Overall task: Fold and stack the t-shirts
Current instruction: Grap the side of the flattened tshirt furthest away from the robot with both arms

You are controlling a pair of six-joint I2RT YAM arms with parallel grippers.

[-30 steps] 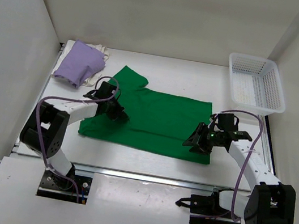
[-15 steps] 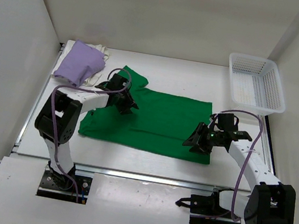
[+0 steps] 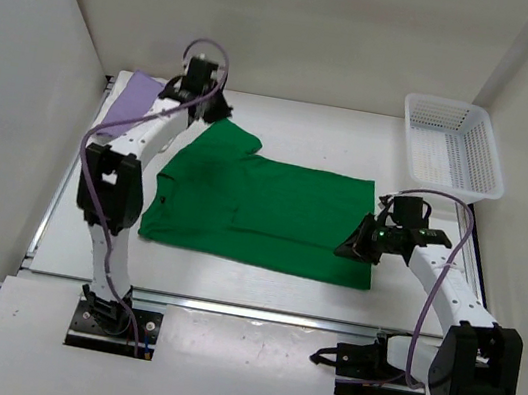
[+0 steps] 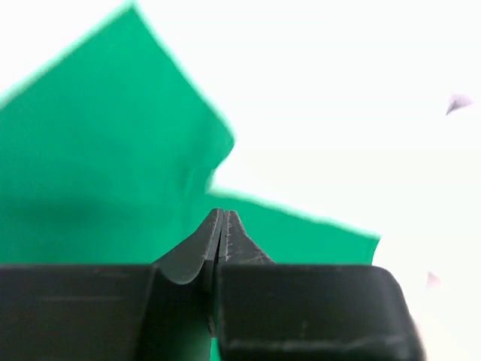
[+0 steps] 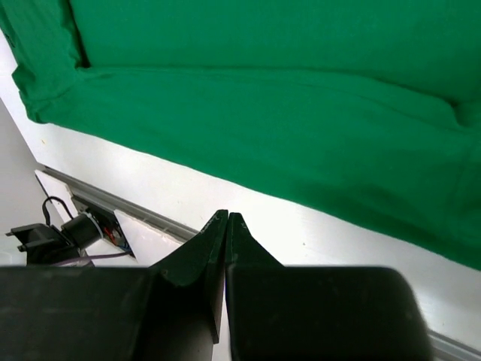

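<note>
A bright green t-shirt (image 3: 272, 209) lies spread flat across the middle of the table, one sleeve (image 3: 234, 137) pointing to the back. It lies at the left of the left wrist view (image 4: 98, 150) and the top of the right wrist view (image 5: 263, 113). A folded lavender t-shirt (image 3: 128, 99) lies at the back left, partly behind the left arm. My left gripper (image 3: 213, 110) reaches far back over the sleeve's tip, its jaws shut (image 4: 223, 214) with no cloth showing between them. My right gripper (image 3: 349, 248) is shut and empty (image 5: 227, 216) over the shirt's right end, near its hem.
A white lattice basket (image 3: 484, 153) stands at the back right corner. White walls close in the left, back and right. A metal rail (image 3: 255, 310) runs along the table's near edge, with the arm bases and cables (image 5: 52, 233) below it.
The left arm has swung from the shirt's left body up and back to the sleeve tip, its jaws opening on the way and shutting again. The right gripper has shut.
</note>
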